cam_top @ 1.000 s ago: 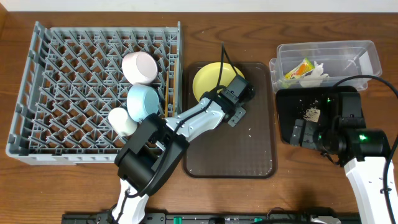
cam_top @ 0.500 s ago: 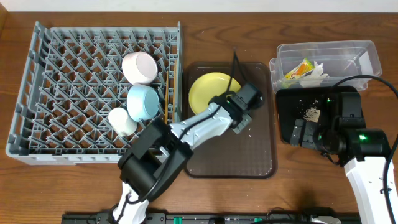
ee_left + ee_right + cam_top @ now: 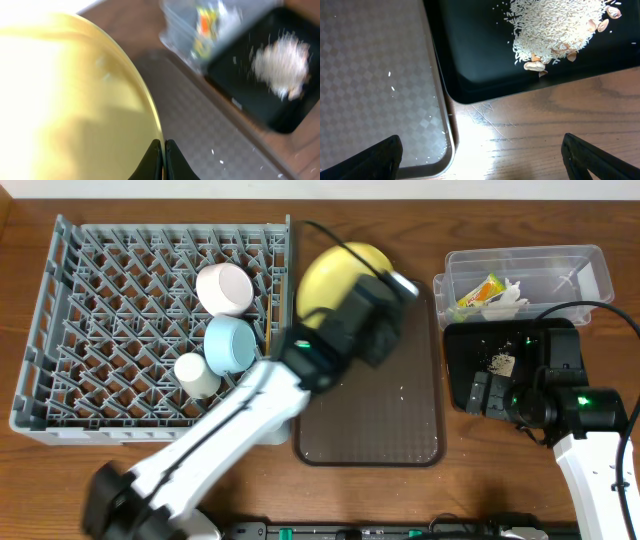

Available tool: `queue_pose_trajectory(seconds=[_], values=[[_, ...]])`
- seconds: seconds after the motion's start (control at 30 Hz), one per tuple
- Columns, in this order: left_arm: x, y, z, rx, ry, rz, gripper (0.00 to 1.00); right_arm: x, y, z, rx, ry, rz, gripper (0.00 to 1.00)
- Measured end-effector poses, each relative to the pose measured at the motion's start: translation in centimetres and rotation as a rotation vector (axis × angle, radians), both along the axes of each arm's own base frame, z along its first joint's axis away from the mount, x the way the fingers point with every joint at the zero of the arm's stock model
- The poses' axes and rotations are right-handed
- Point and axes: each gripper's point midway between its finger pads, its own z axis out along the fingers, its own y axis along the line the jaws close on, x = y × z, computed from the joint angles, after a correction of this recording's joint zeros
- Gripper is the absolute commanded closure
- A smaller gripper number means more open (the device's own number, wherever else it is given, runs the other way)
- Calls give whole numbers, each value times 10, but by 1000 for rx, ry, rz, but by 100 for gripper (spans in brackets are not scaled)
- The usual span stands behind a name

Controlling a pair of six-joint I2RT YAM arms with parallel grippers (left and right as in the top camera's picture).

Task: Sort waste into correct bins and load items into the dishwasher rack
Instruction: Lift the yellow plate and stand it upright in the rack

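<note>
The round yellow-green plate (image 3: 335,268) is being held off the dark brown serving tray (image 3: 380,410), tilted on edge above that tray's far left corner. The left gripper (image 3: 372,302) is pinching the plate's rim: in the left wrist view its two fingertips (image 3: 156,161) are lying pressed together on the plate (image 3: 65,100) edge, with no gap showing between them. The left arm is appearing blurred in the overhead view.

Left of the serving tray, the grey dishwasher rack (image 3: 60,330) is sitting on the worktop (image 3: 40,480). It is carrying a white bowl (image 3: 224,288), a light blue bowl (image 3: 229,343) and a small white cup (image 3: 197,374), grouped in a line near the rack side facing the serving tray.

Right of the serving tray, at its far end, the clear plastic tub (image 3: 520,252) is holding the printed snack wrapper (image 3: 481,290) and crumpled white tissue (image 3: 510,298). Just nearer than the tub, the black tray (image 3: 465,370) is holding white rice grains and some shells.

The right gripper (image 3: 482,392) is hanging over the black tray's side nearest the serving tray, fingers spread wide apart and holding nothing. Its wrist view is showing the rice grains and shells in the black tray (image 3: 480,40), a strip of bare worktop (image 3: 530,135), and the serving tray (image 3: 375,75) edge with a few scattered specks.
</note>
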Motion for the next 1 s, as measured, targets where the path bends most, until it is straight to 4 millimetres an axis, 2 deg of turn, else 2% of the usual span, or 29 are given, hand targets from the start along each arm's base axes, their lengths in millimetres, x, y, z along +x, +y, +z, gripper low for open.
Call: queue_pose_trajectory(seconds=[0.07, 0.17, 0.33, 0.43, 0.53, 0.7, 0.9, 0.93, 1.0], values=[[8, 20, 19, -75, 6, 41, 94, 0, 0, 0, 0, 0, 0, 1], [22, 51, 36, -205, 59, 97, 94, 0, 0, 0, 0, 0, 0, 1], [42, 103, 45, -452, 223, 152, 94, 0, 0, 0, 0, 0, 0, 1], [47, 125, 47, -578, 312, 141, 94, 0, 0, 0, 0, 0, 0, 1], [49, 138, 45, -686, 405, 106, 94, 0, 0, 0, 0, 0, 0, 1], [54, 155, 31, -842, 567, 58, 94, 0, 0, 0, 0, 0, 0, 1], [64, 169, 6, -923, 680, 83, 94, 0, 0, 0, 0, 2, 0, 1], [67, 172, 1, -928, 692, 95, 93, 0, 0, 0, 0, 2, 0, 1], [70, 177, -7, -933, 706, 114, 85, -1, 0, 0, 0, 4, 0, 1]])
